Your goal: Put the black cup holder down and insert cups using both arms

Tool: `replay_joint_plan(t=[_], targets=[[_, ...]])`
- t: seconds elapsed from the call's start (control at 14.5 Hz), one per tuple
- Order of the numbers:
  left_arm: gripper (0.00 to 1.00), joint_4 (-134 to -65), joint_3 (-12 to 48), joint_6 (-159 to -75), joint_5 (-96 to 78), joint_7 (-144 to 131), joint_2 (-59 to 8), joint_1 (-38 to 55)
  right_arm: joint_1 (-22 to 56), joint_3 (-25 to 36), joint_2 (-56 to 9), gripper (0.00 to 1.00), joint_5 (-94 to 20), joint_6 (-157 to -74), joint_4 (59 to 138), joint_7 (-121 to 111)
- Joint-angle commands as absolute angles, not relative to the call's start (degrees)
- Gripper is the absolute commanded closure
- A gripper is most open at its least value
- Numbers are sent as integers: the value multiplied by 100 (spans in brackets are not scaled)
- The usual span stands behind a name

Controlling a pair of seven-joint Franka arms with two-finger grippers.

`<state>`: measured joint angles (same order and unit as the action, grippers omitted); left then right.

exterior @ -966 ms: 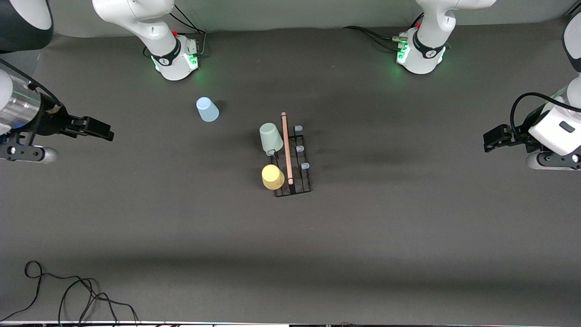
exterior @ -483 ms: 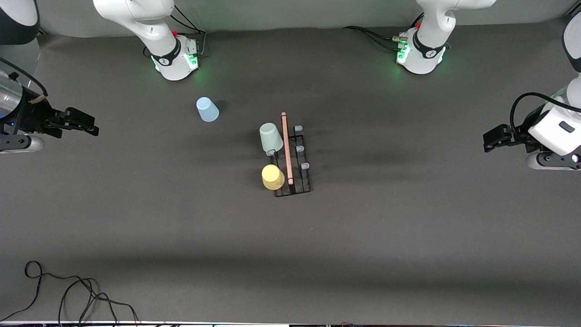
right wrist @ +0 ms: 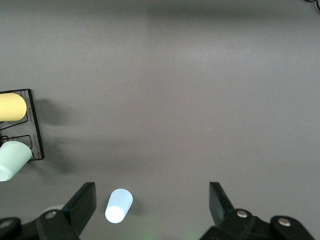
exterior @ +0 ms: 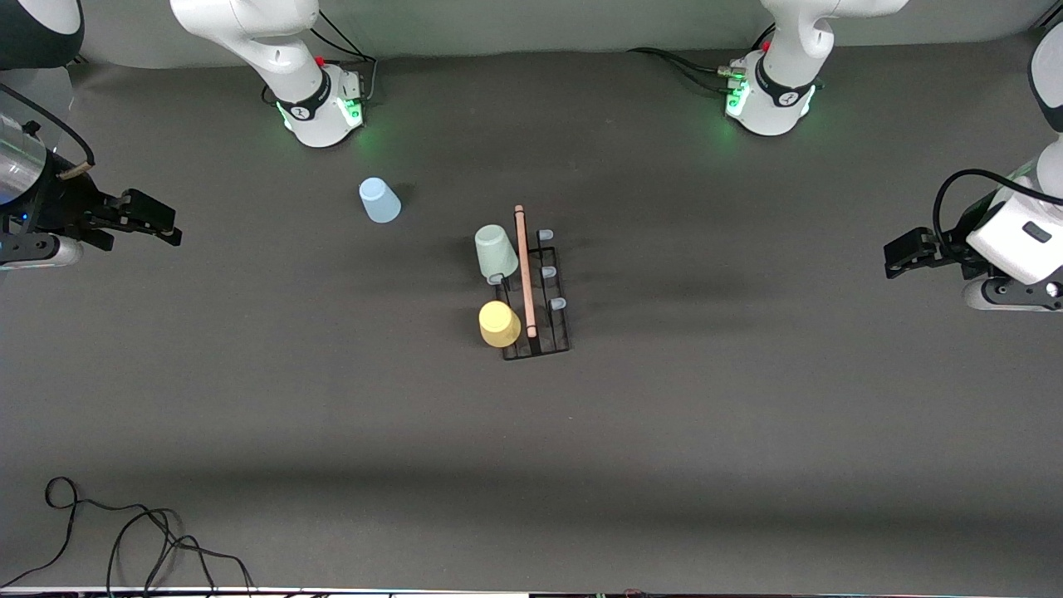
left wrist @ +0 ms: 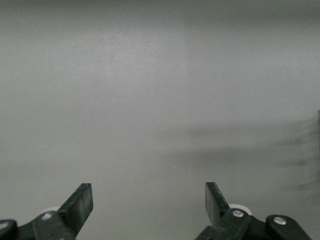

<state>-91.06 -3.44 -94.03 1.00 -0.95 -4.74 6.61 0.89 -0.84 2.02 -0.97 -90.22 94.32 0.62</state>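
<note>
Right tool (right wrist: 150, 210) open | wrist-only: blue cup (right wrist: 119, 205) between fingers

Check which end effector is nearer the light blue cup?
Right. The right end effector, open, hangs toward its table end, closer to the light blue cup. The left end effector, open, waits past the black cup holder.

Dark grey table (exterior: 747, 415), loose black cable (exterior: 124, 531) at edge.
</note>
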Motion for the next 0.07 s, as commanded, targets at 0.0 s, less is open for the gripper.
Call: replay_joint_plan(t=[0.0], targets=[[0, -9123, -360, -9431, 149, -26, -439, 703, 26, -132, 273, 0, -53, -9079, 9431, -26]])
